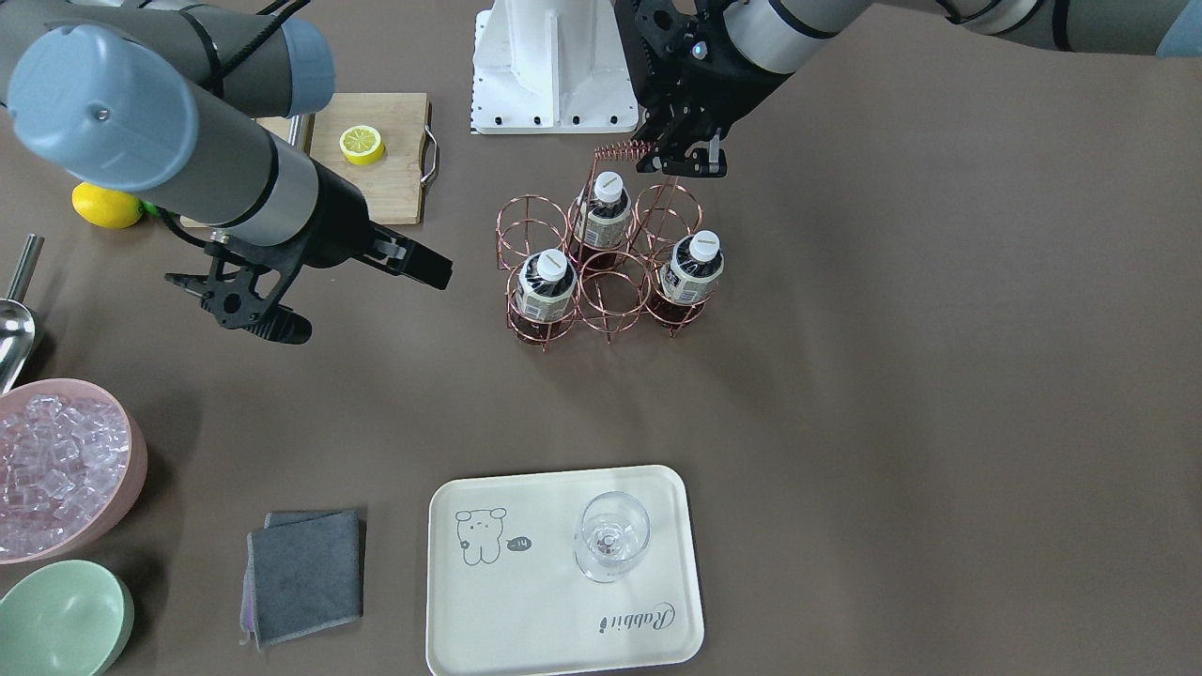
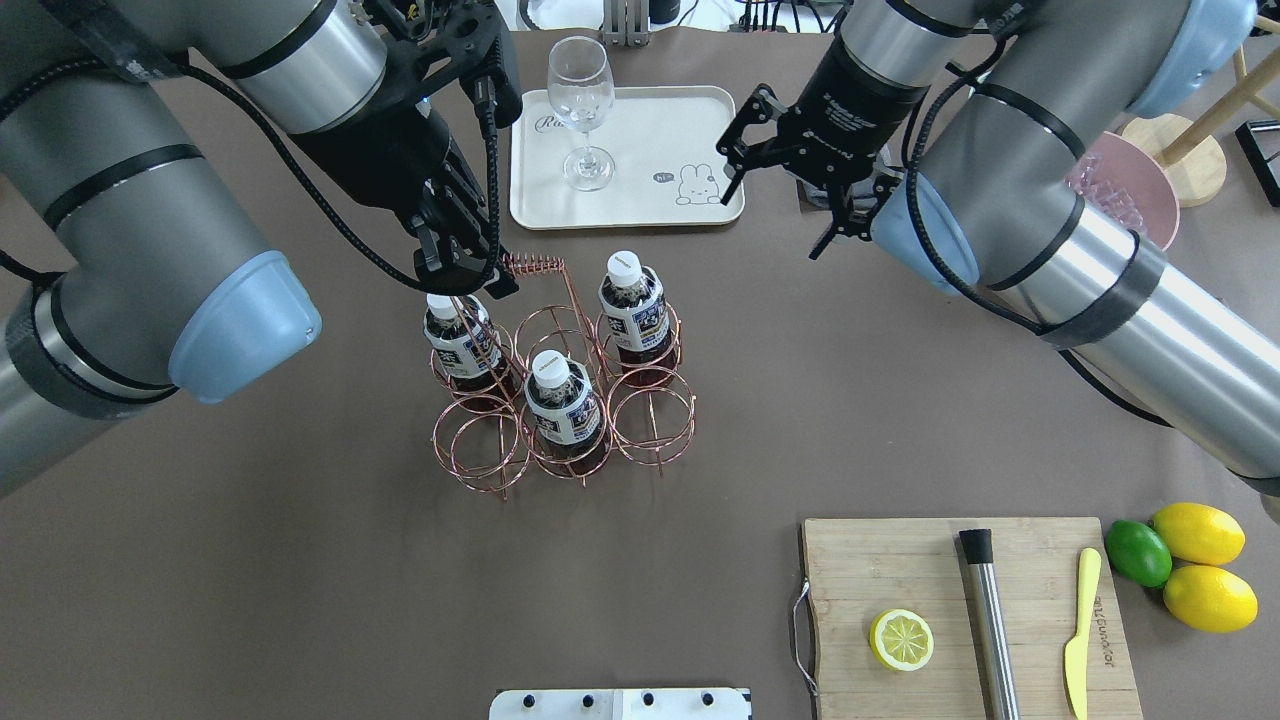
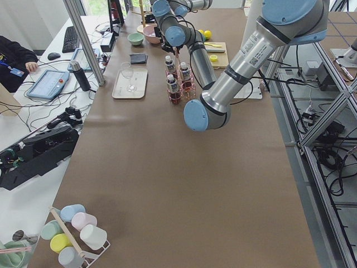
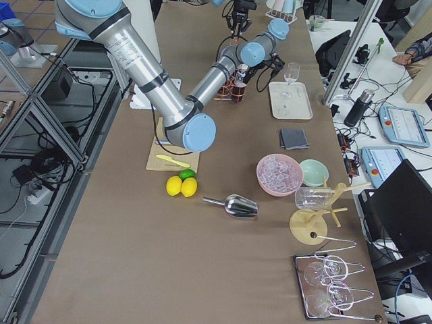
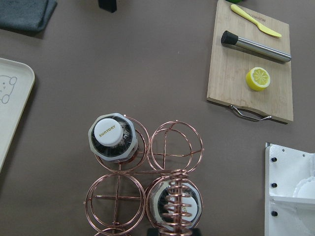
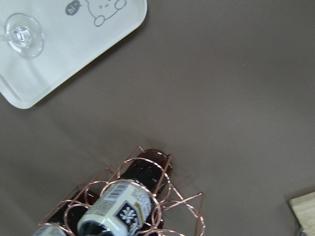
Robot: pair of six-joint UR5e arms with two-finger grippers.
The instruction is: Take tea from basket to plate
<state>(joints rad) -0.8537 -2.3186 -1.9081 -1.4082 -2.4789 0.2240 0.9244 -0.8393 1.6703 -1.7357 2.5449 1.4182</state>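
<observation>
The copper wire basket [image 1: 612,296] stands mid-table with three tea bottles [image 1: 545,282] [image 1: 604,211] [image 1: 692,268] upright in its rings; it also shows in the overhead view [image 2: 650,415]. My left gripper [image 1: 681,167] is shut on the end of the coiled handle [image 2: 530,265], above the bottle [image 2: 460,335] on that side. My right gripper [image 1: 366,300] is open and empty, hanging above the table between basket and cloth. The cream plate [image 1: 526,601] lies at the table's far side and carries a wine glass [image 1: 610,535].
A cutting board [image 2: 900,570] holds a lemon half [image 2: 901,640], a muddler and a yellow knife. Two lemons and a lime [image 2: 1138,552] lie beside it. A pink bowl of ice [image 1: 66,469], a green bowl [image 1: 61,620], a grey cloth [image 1: 305,573] and a scoop sit near the plate's side.
</observation>
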